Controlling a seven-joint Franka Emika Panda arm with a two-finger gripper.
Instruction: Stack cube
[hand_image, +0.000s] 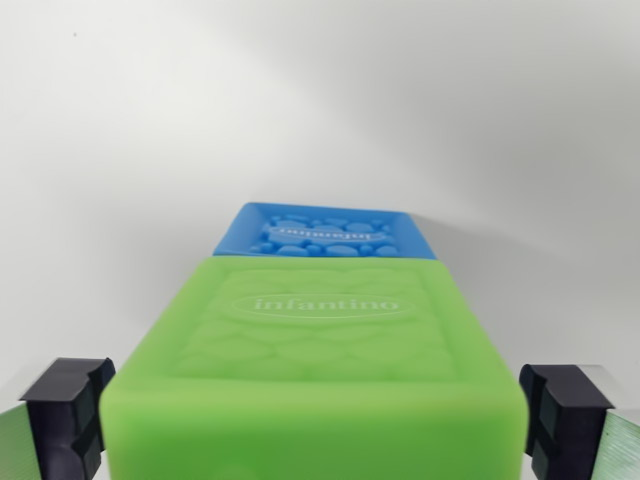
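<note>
Green cube fills the space between the hand's two black fingertips, its embossed "infantino" face turned to the camera. Small gaps show at both pads, so whether it is clamped cannot be told. Beneath it sits the blue cube. White tabletop stretches bare all around.

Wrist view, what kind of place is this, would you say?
Probably a lab or test bench for robot trials: a plain white surface and backdrop with no clutter, two toy blocks, green and blue, and the gripper fingers either side of the green one.
</note>
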